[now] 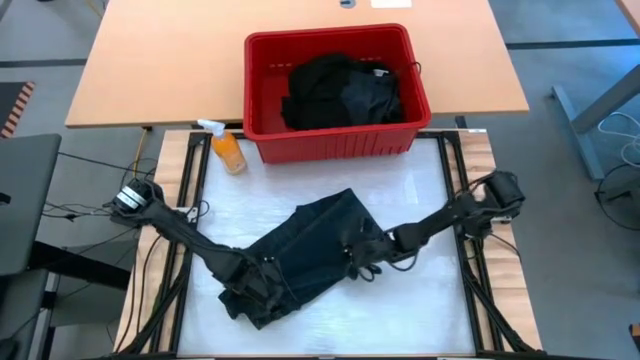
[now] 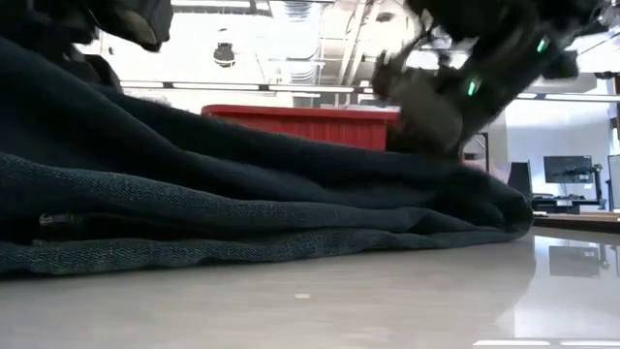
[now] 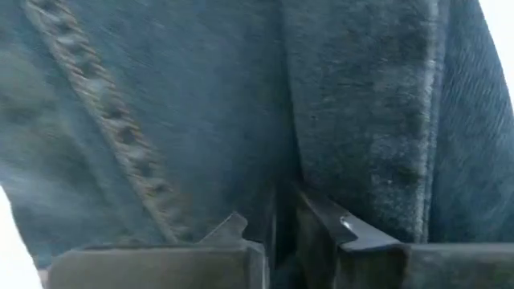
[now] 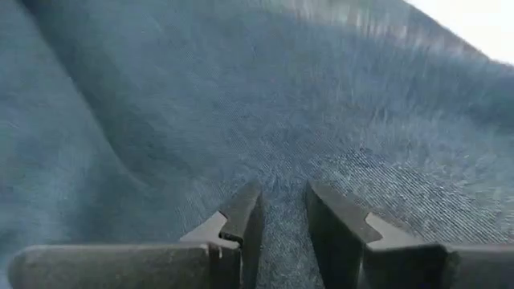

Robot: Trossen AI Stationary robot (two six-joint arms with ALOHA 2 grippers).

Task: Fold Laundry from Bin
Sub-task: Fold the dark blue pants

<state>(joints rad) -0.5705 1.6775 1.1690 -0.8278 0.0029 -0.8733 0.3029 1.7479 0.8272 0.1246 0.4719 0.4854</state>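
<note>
One dark blue-green garment (image 1: 310, 250) of the laundry lies crumpled on the white table top, and in the low view the garment (image 2: 242, 204) fills the foreground. My left gripper (image 1: 255, 285) is down on its near left part, shut on cloth (image 3: 277, 217). My right gripper (image 1: 362, 262) is at its right edge, with the fingers a little apart over the cloth (image 4: 281, 205). More dark laundry (image 1: 345, 90) is heaped in the red bin (image 1: 330, 140) at the far edge. My left gripper comes from above, pointing steeply down, and its two fingers are closed on the garment where a crease (image 3: 291, 160) runs into the narrow gap between them. How many layers it has does not show. The garment lies on the table. My right gripper slants down from the table's right, and its fingertips (image 4: 241, 213) rest on the garment's surface with a strip of cloth (image 4: 283, 181) showing between them. The cloth lies on the table, and nothing is pinched.
An orange spray bottle (image 1: 228, 148) stands left of the bin at the white top's far left corner. A wooden table (image 1: 150, 70) lies beyond the bin. Bare white surface (image 1: 420, 320) runs along the near and right sides of the garment.
</note>
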